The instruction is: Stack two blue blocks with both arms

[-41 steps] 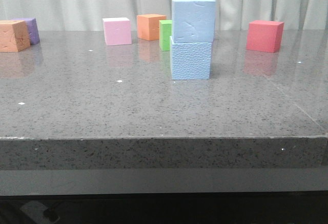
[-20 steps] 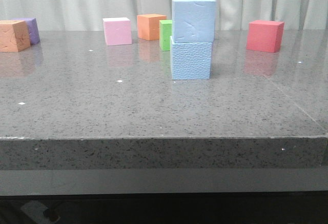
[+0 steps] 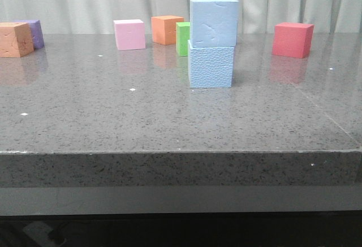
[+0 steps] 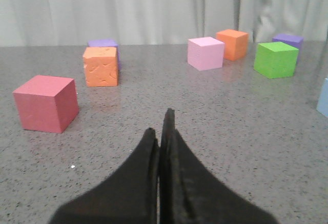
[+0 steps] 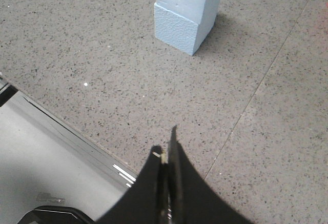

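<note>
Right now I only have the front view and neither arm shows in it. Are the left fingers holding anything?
Observer: No. In the left wrist view the left fingers are shut together with nothing between them.
Operator: And the right ones?
Observer: The right fingers are shut and empty too, over the table near its front edge, well apart from the blue stack.
Operator: Any block I'm missing?
Observer: Yes. The left wrist view shows a second purple cube just beyond the green cube.
</note>
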Controlling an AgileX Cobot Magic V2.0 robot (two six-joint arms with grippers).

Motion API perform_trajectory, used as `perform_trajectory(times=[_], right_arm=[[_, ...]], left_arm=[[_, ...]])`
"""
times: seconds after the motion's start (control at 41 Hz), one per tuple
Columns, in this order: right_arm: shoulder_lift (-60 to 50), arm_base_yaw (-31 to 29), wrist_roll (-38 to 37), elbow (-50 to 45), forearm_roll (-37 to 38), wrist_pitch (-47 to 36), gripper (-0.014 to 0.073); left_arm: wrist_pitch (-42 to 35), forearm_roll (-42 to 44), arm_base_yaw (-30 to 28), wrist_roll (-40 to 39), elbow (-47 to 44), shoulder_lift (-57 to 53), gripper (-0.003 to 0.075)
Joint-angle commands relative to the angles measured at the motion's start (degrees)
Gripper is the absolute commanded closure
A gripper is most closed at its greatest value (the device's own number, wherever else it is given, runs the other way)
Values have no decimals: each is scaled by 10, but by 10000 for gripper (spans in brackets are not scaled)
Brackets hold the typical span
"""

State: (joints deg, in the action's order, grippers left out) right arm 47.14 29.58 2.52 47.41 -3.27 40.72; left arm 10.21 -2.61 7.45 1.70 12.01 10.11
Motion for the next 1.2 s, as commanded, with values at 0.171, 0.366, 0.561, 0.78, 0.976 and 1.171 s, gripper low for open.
perform_trajectory(times=[0.171,0.366,0.561,0.78,0.976,1.171], right_arm=[[-3,-3,6,14,-3,-35,713],[-3,-3,6,14,-3,-35,713],[-3,-3,6,14,-3,-35,713],[-3,-3,6,14,-3,-35,661],[-3,-3,6,14,-3,-35,661],[-3,-3,6,14,-3,-35,661]], left_arm=[[-145,-3,-50,-1,-115,-94,741],[-127,-3,-55,-1,-125,-114,741],[-127,-3,-55,-1,-125,-115,741],[-127,-3,-55,-1,-125,-115,741],[-127,-3,-55,-1,-125,-114,741],[-127,-3,-55,-1,-125,-114,741]])
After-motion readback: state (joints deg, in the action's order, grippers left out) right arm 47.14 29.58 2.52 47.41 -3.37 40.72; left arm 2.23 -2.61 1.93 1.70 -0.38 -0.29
